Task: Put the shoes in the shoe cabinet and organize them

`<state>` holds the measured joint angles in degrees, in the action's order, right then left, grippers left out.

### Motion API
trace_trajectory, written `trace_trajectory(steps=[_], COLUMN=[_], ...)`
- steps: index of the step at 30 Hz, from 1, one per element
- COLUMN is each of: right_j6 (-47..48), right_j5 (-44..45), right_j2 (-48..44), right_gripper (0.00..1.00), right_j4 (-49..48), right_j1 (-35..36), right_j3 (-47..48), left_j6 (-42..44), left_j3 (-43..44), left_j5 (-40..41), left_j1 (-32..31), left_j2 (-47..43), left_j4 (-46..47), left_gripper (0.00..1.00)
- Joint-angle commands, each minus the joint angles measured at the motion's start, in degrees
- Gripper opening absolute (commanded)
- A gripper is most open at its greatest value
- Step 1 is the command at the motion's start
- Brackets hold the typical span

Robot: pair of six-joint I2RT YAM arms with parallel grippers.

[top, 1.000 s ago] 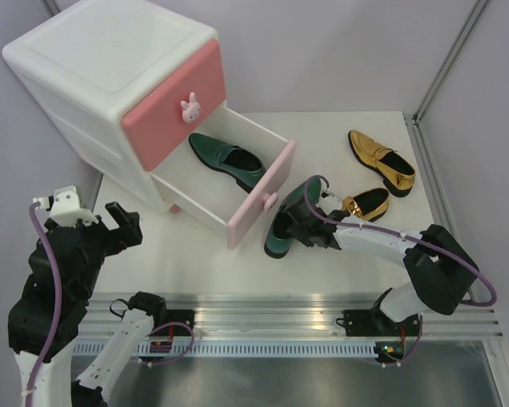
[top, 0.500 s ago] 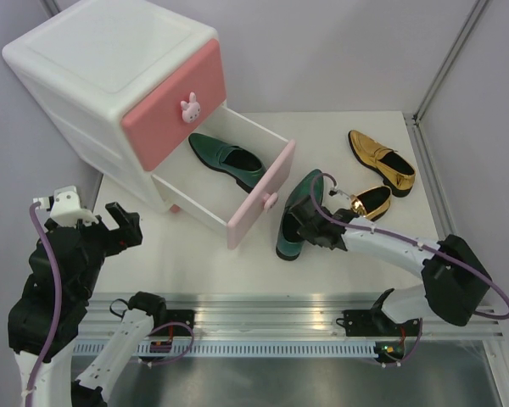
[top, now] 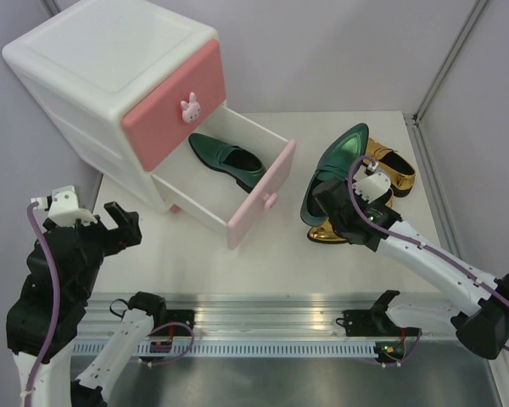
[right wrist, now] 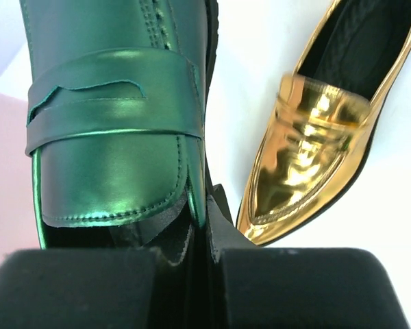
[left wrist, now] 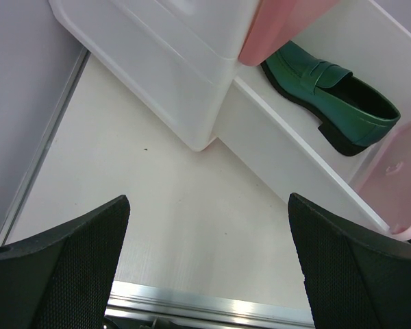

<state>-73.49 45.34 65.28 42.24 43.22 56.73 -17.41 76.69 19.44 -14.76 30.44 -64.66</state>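
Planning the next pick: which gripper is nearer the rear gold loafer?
Right. The right gripper, shut on a green loafer, hangs close beside that gold loafer; the left gripper is open, far off on the open drawer's other side.

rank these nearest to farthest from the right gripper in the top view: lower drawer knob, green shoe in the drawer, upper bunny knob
1. Lower knob: just left of the right gripper, which is shut on the held green shoe.
2. Drawer shoe: further left and back, inside the open lower drawer.
3. Bunny knob: farthest, up on the pink upper front.
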Motion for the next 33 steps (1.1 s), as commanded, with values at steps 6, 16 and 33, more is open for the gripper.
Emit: trace_trajectory(steps=[6,16,33], right_j6=[24.4,36.1,18.9], right_j5=[9.9,-15.8,-27.3], right_j2=[-3.7,8.9,25.8], right_gripper=[0.0,0.0,0.0], right_j4=[-11.1,-14.2,-22.6], right_j1=[-0.7,-0.9,1.3], right_j3=[17.9,36.8,42.1], left_j6=[0.2,-0.3,-1.0], left_j3=[1.7,1.7,2.2], left_j5=[0.5,0.3,0.6], left_j1=[-0.2,-0.2,-0.2], left_j2=[0.6,1.6,0.4], left_j4=[0.0,0.2,-0.5], left_gripper=[1.0,1.0,1.0])
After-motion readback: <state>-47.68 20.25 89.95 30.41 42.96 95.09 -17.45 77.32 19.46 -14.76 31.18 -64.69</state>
